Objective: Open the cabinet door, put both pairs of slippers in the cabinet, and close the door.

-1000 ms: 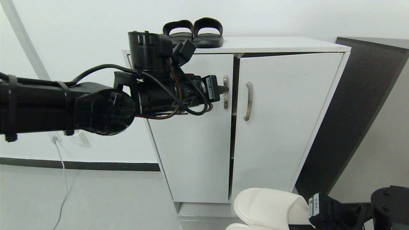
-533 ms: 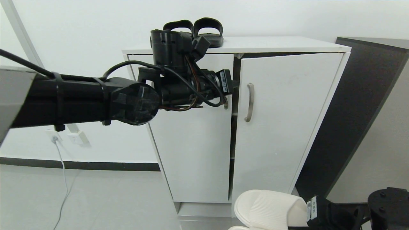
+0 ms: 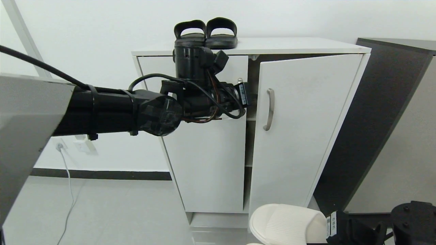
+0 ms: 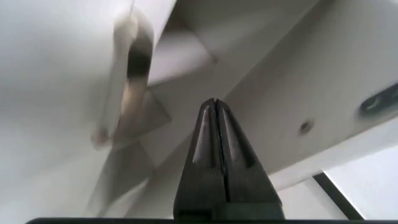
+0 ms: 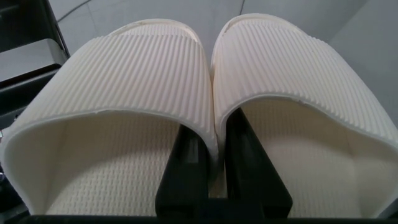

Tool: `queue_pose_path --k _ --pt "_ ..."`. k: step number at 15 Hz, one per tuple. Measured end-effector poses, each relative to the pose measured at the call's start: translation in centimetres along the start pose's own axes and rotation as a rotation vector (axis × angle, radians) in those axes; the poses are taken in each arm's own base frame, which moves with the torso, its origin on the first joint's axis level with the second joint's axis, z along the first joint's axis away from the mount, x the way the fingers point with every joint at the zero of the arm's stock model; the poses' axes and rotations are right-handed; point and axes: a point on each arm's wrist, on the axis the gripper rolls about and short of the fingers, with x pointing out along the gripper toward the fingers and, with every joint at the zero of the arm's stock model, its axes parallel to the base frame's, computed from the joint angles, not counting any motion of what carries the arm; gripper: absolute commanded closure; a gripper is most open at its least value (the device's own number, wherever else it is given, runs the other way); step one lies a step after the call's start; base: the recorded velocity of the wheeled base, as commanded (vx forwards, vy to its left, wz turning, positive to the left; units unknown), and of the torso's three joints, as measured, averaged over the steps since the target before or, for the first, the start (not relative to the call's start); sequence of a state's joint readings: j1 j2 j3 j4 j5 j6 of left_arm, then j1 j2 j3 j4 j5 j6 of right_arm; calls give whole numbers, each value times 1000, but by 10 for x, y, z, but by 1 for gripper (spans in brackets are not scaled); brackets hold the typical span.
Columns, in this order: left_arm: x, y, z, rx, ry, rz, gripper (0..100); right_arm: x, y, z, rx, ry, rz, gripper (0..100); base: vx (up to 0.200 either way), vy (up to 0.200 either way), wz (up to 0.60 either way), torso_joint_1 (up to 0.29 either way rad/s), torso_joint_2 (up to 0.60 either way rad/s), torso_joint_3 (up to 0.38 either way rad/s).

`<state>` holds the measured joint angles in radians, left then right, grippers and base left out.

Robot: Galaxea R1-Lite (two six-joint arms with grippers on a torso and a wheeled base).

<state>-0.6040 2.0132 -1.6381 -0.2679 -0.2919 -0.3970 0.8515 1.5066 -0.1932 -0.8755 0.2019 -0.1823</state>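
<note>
The cabinet door (image 3: 299, 129) on the robot's right stands ajar. Its free edge, which carries the upright bar handle (image 3: 269, 109), has swung out toward the robot, and a dark vertical gap (image 3: 251, 143) separates it from the shut left door (image 3: 204, 163). The door's long axis is vertical, and its hinges appear to lie along its far right edge, so I judge it opens by swinging its free edge out and to the robot's right. The left end effector (image 3: 246, 96) sits at that gap at about handle height, with the door edge just to its right. In the left wrist view its fingers (image 4: 205, 134) are pressed flat together with nothing between them, and they point into the opening. This arm is much the nearer to the door, so widening the gap looks like its job, probably by pushing the inner face of the free edge rightward. The white slippers (image 3: 286, 221) are low in front of the cabinet's foot, below the ajar door. The right end effector (image 5: 219, 168) is clamped on their two inner walls and holds the pair side by side, well below the shelf openings. The black slippers (image 3: 205, 34) lie as a pair on the cabinet top (image 3: 289, 44), near its left end, above the left arm's wrist.
</note>
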Motion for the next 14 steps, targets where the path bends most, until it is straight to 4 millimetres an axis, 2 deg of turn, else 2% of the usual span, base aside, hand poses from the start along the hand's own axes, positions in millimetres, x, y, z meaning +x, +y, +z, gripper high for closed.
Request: queue_pose_path --k 3,6,7,9,11,13,14 --pt "4 -20 -19 -39 50 -42 100 0 2 -1 -2 4 8 100 -200 0 0 4 5 -1" --pt "5 -48 -31 -36 39 -129 100 0 3 -2 -4 8 16 100 -200 0 0 1 7 4" --pt "5 -52 -34 -34 34 -143 100 -1 4 -2 -5 8 16 100 0 0 0 0 0 0" --pt "4 -50 -37 -41 35 -140 100 -1 4 -2 -5 7 17 100 0 0 0 0 0 0" --pt "-3 -37 -32 -39 1 -98 100 -1 4 -2 -5 7 15 100 0 0 0 0 0 0" --pt "-20 -20 -24 -41 -22 -37 100 0 4 -2 -5 6 14 100 0 0 0 0 0 0" --pt "-35 -13 -18 -41 -38 -6 100 0 3 -1 -4 3 11 100 0 0 0 0 0 0"
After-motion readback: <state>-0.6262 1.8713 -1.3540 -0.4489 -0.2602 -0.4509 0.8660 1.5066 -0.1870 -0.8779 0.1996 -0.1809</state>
